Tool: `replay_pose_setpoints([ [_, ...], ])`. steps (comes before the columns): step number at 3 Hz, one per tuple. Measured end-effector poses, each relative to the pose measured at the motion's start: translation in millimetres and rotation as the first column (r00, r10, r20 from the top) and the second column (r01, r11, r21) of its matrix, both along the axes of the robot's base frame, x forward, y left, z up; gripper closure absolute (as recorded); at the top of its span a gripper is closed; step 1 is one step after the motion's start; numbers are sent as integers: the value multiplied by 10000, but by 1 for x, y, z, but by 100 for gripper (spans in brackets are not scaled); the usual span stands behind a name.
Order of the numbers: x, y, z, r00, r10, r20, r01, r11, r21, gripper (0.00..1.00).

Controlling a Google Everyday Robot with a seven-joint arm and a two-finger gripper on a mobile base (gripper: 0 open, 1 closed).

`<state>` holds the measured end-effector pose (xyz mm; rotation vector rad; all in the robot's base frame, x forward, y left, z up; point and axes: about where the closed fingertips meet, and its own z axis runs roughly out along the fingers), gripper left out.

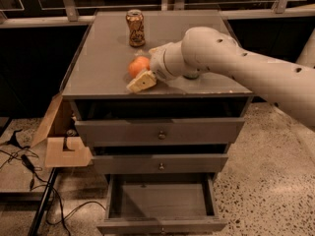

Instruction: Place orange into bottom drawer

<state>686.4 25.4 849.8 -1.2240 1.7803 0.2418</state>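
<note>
The orange (138, 65) rests on the grey cabinet's top (103, 68), left of the middle, near the front edge. My gripper (144, 74) is down at the orange, coming in from the right, with its cream tip just in front of the fruit and touching or nearly touching it. My thick cream arm (231, 63) stretches in from the right edge. The bottom drawer (162, 224) is pulled out and its inside looks bare. The two upper drawers are closed or nearly so.
An orange-brown can (135, 27) stands upright at the back of the cabinet top, behind the orange. An open cardboard box (61, 144) sits against the cabinet's left side. Cables (29, 168) lie on the speckled floor at left. A railing runs behind the cabinet.
</note>
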Motion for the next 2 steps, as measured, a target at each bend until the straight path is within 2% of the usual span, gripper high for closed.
replay_pose_setpoints([
  [2, 0, 0, 0, 10000, 1, 0, -1, 10000, 0, 69],
])
